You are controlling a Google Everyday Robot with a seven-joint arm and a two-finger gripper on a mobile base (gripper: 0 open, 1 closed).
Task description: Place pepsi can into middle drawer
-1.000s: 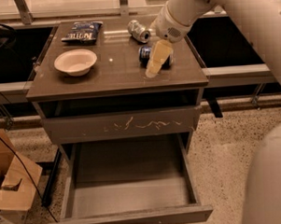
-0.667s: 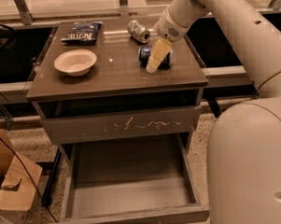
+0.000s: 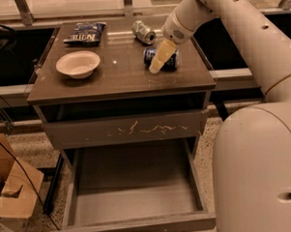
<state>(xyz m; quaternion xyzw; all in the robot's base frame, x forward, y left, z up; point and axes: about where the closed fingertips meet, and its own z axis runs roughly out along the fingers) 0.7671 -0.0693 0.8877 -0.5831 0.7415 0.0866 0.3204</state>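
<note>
Pincer (image 3: pixel 157 64) at the pepsi can (image 3: pixel 171 60), middle drawer (image 3: pixel 134 191) pulled out below.

The cream-coloured pincer reaches down from the white arm (image 3: pixel 238 31) on the right and lies across the front of the dark blue pepsi can, hiding part of it; whether it is released or clenched on the can cannot be told. The can rests on the brown surface (image 3: pixel 119 78), toward its right side. Just behind the can and a little to the left, a silvery can (image 3: pixel 143 32) lies on its side. A dark blue chip bag (image 3: pixel 85 32) lies flat at the back left, with a white bowl (image 3: pixel 78 64) in front of it. Under the surface is a shut drawer front with white scratch marks (image 3: pixel 127 131). Beneath that, the middle drawer stands wide open, its smooth grey floor showing, well apart from the can.
</note>
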